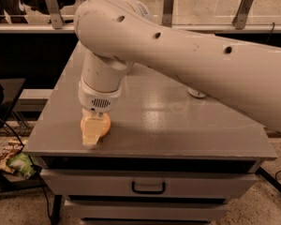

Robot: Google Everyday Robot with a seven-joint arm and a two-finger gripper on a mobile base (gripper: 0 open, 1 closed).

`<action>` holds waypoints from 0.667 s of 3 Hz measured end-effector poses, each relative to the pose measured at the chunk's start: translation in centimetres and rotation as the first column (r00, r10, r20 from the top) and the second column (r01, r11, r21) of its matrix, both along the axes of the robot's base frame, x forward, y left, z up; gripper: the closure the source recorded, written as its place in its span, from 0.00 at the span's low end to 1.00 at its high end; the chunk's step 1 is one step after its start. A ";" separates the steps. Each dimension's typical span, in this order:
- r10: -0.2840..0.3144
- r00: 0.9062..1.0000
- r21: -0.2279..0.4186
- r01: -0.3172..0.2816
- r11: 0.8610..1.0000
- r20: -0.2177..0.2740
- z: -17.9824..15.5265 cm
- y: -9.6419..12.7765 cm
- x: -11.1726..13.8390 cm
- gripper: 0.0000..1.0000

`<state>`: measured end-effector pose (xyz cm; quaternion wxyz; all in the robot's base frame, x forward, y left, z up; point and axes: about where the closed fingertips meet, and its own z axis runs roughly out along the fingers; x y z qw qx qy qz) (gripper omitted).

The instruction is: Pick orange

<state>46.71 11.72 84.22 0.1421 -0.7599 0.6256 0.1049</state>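
Observation:
The orange (105,122) is a round, plain orange fruit on the grey table (178,125), near the front left corner. My gripper (92,134) hangs down from the large white arm (178,55) and sits right at the orange. It covers the middle of the fruit, so only the fruit's right side and a sliver of its left edge show. The gripper's tip reaches down to the table top, close to the front edge.
The table has a drawer with a dark handle (148,187) below its front edge. A small white object (196,93) sits on the table, partly behind the arm. Litter (16,162) lies on the floor at the left. A rail with posts runs along the back.

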 end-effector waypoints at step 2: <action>-0.014 1.000 0.027 0.013 1.000 0.016 4.3 -1.9 1.8 1.00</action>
